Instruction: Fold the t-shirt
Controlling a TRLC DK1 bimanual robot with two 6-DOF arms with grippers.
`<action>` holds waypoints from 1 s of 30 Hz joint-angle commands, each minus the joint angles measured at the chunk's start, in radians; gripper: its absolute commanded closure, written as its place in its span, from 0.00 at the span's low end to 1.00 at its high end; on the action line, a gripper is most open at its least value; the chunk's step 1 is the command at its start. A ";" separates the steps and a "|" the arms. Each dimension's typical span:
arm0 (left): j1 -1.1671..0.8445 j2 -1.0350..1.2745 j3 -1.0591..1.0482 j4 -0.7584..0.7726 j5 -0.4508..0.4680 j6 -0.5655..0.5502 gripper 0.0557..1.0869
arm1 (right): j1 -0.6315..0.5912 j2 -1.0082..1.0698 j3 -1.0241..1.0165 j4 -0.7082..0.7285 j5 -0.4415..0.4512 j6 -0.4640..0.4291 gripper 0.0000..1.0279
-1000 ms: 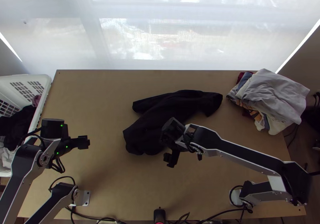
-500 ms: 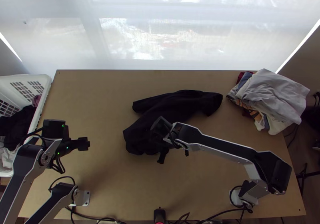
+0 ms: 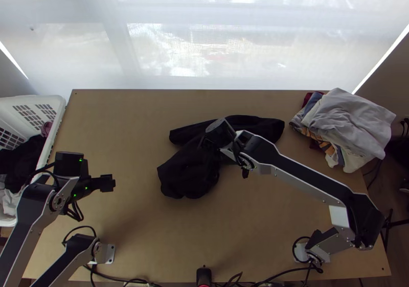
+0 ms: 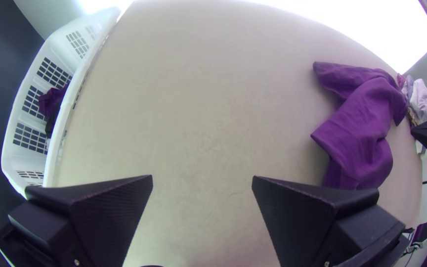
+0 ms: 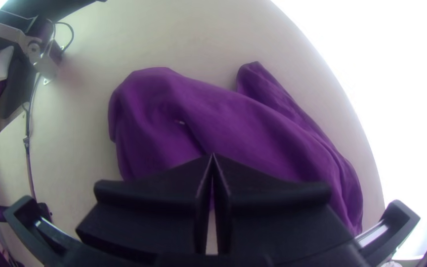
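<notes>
T-shirt: bunched, ctr. of desk, toward far edge
L. gripper: nr. left edge, jaws wide apart
R. gripper: over T-shirt, jaws clenched, tips meeting
Clothes pile: far rt. corner

Table: light wood, its bare top smooth.
T-shirt: lay dark and bunched around the middle.
Clothes pile: sat at the far right corner, pale grey cloth uppermost.
Base plates: one stood near left, another near right.
Cables: ran along the near edge.
</notes>
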 commanded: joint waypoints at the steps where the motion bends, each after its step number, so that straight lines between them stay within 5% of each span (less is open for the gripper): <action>1: -0.005 -0.014 -0.006 -0.009 -0.001 0.000 0.05 | 0.019 -0.014 -0.051 -0.021 0.001 0.020 0.97; 6: -0.016 -0.009 -0.009 -0.017 -0.002 0.003 0.05 | 0.048 0.006 -0.098 -0.021 0.001 0.050 0.46; 10: -0.019 0.015 0.008 -0.023 -0.002 0.006 0.05 | 0.054 0.051 -0.089 -0.021 0.001 0.069 0.33; 26: -0.019 0.066 0.026 -0.028 -0.004 0.004 0.05 | 0.076 0.184 -0.069 0.010 -0.016 0.075 0.35; 30: -0.019 0.070 0.028 -0.025 -0.004 0.004 0.05 | 0.079 0.195 -0.064 0.021 -0.028 0.075 0.80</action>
